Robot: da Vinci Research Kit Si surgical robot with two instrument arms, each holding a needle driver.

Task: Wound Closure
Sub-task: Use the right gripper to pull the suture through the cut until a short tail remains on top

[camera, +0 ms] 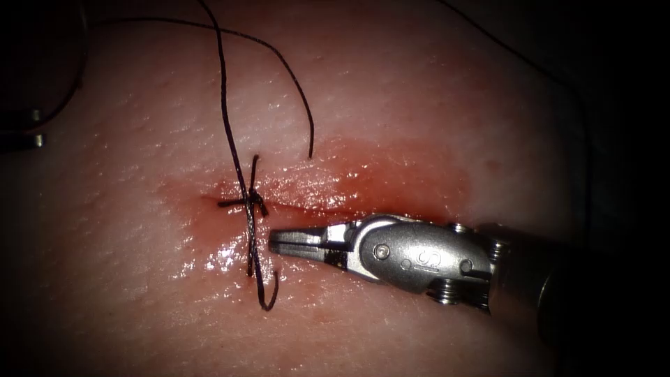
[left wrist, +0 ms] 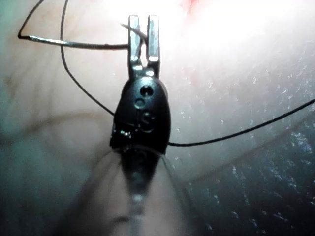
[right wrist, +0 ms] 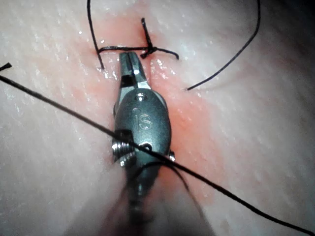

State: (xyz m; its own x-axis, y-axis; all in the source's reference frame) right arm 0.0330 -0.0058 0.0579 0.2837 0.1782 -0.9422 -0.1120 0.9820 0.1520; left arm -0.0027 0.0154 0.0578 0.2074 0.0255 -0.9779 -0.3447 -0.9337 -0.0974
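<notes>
- The pale pink pork tissue carries a horizontal cut, wet with red fluid; near the cut's left end sits one tied knot of dark thread.
- The right arm's silver end effector lies just below the cut and right of the knot, its jaws closed together and gripping nothing. Its long axis is nearly horizontal in the endoscope view, the tip pointing left toward the stitch.
- The left arm's dark end effector is in its own wrist view, where it grips the thin curved steel needle close to one end. The needle is outside the tissue, lying crosswise to the jaws.
- A short loose thread end curls below the knot; a long strand runs up from it.
- Judgement: one stitch seems finished, and the step in hand looks like managing the thread ends. Any next move calls for fine aim, because the knot and the tip are very near.
</notes>
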